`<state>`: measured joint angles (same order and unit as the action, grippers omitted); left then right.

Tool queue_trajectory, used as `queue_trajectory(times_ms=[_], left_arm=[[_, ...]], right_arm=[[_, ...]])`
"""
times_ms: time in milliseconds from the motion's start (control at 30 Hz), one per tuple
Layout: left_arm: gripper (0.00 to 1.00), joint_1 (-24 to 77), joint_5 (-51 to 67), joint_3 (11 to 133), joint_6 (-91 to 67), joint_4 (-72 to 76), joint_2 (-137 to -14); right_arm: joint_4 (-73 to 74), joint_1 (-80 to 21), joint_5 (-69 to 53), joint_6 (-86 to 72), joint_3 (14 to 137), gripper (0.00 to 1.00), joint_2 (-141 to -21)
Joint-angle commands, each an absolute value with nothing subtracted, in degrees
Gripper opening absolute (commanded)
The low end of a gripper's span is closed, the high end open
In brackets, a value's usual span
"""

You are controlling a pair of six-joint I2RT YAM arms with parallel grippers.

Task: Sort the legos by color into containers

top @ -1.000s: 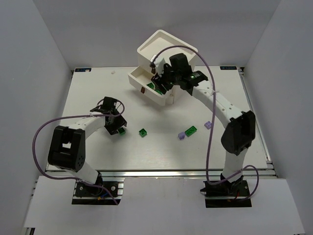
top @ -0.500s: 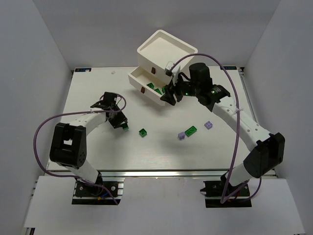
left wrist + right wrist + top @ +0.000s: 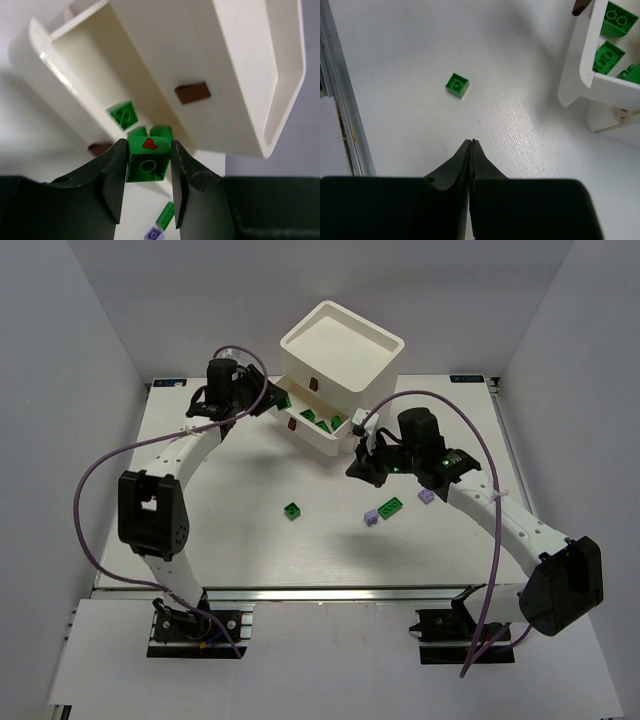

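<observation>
My left gripper [image 3: 268,400] is shut on a dark green lego [image 3: 146,162] with a red mark, held above the open middle drawer [image 3: 318,441] of the white cabinet [image 3: 340,340]. Several green legos [image 3: 318,421] lie in that drawer [image 3: 50,55]. My right gripper [image 3: 357,468] hangs shut and empty [image 3: 471,142] over the table in front of the drawer [image 3: 577,75]. On the table lie a dark green lego [image 3: 293,510] [image 3: 457,84], a longer green one [image 3: 390,507] and two lavender ones [image 3: 371,517] [image 3: 427,497].
The cabinet stands at the back centre, turned at an angle, its top drawer shut with a brown pull [image 3: 192,92]. White walls close in the table on three sides. An aluminium rail [image 3: 340,100] runs along the near edge.
The left arm has lifted a green lego from the table's left side and carried it to the open drawer. The right gripper has backed away from the drawer toward the table's middle and shut.
</observation>
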<state>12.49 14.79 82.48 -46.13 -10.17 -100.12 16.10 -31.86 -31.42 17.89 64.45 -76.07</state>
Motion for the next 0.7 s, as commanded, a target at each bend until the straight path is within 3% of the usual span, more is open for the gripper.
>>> queue_trajectory(times_ms=[0, 100, 200, 267, 333, 400, 567, 667], left_arm=[[0.12, 12.66, 18.89, 88.4, -49.12, -7.56, -106.07], [0.19, 12.66, 19.25, 93.42, -50.97, -7.64, -110.47], [0.45, 12.66, 19.6, 96.93, -51.33, -8.88, -113.55], [0.57, 12.66, 20.38, 97.56, -51.85, -8.09, -113.99], [0.6, 12.66, 20.83, 97.56, -52.29, -6.25, -113.82], [0.61, 12.66, 21.62, 97.64, -53.0, -5.1, -112.95], [0.6, 12.66, 21.97, 97.47, -53.7, -3.08, -109.52], [0.39, 12.13, 21.8, 94.67, -52.48, -3.34, -104.87]], right_arm=[[14.24, -31.99, -30.94, 19.51, 62.41, 0.0, -74.18], [14.85, -32.08, -30.85, 19.86, 61.35, 0.0, -74.09], [14.85, -31.99, -30.76, 20.3, 60.65, 0.03, -74.27], [15.2, -32.17, -31.37, 20.65, 60.47, 0.12, -74.53], [16.16, -32.43, -32.78, 22.93, 60.56, 0.31, -75.67], [18.45, -32.34, -36.02, 26.69, 60.82, 0.47, -76.72], [23.55, -33.48, -46.91, 41.37, 60.56, 0.64, -81.38], [25.92, -35.24, -50.44, 52.1, 60.64, 0.69, -85.07]])
